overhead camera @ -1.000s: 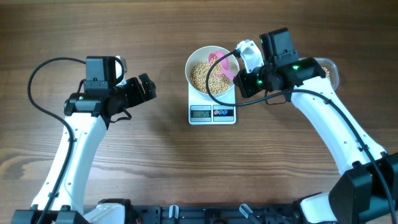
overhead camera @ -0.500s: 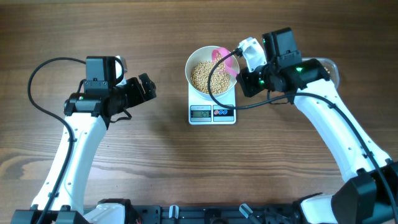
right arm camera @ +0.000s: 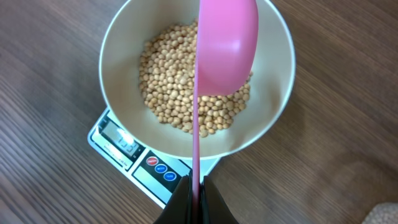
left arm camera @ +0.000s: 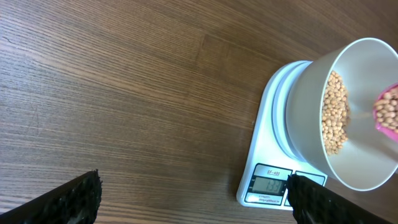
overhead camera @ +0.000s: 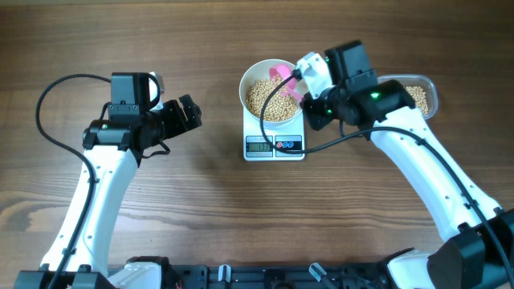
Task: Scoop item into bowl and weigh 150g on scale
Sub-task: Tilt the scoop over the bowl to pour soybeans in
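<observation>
From overhead, the white bowl [overhead camera: 244, 88] stands on the kitchen scale [overhead camera: 274, 146] near the middle of the table's [overhead camera: 209, 209] far edge, so that whatever goes in is weighed at once. The beans [overhead camera: 263, 98] already cover its bottom. The right gripper [overhead camera: 305, 80] reaches in from the bowl's right side, clamped tight on the handle of the pink scoop [overhead camera: 282, 74], whose head hangs over the bowl's far-right rim, probably to tip in more. The clear tub [overhead camera: 426, 96] of spare beans lies behind that arm at the far right edge. The left gripper [overhead camera: 190, 112] hovers well to the left of the scale with its jaws spread wide and nothing between them, seemingly just keeping out of the way. In the left wrist view, the dark fingers [left arm camera: 78, 194] stand far apart over bare wood. The scale and bowl sit ahead to the right, and the scoop's tip [left arm camera: 388, 115] carries a few beans above the pile; the display digits are too small to read surely. In the right wrist view, the jaws pinch the thin handle at the bottom centre. The scoop head [right arm camera: 227, 43] is directly ahead, over the far side of the beans [right arm camera: 165, 81] and inside the rim [right arm camera: 115, 59], with the scale's buttons showing at the lower left.
</observation>
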You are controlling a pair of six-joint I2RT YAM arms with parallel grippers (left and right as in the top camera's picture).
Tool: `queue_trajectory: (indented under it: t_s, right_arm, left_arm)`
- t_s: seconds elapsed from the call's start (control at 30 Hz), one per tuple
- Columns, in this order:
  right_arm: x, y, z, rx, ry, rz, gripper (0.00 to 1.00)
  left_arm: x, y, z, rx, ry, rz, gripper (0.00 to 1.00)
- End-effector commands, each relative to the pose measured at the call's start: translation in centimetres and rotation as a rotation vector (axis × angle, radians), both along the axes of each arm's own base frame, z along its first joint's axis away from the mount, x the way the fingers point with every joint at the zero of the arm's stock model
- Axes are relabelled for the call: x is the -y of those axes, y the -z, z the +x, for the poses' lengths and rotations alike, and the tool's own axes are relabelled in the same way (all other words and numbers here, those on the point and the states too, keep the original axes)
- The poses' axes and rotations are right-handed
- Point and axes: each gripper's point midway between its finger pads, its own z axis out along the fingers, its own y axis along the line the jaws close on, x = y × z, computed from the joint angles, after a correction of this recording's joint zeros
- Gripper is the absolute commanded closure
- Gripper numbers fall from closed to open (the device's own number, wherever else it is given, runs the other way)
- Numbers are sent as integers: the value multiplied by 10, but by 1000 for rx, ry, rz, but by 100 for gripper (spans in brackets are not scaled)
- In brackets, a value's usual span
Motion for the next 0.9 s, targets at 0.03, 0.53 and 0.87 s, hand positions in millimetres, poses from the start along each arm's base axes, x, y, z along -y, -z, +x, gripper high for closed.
queue_trajectory:
  t_s: [0.03,0.53,0.87]
  right_arm:
    - [4,-16,5,63,5,-23,96]
    - [4,-16,5,73,-16,-34,96]
    - [10,-16,9,95,-16,-77,96]
  left_arm:
    - [0,-5,5,17,8,6,0]
    - [0,-5,5,18,8,6,0]
    - [0,-5,5,18,8,6,0]
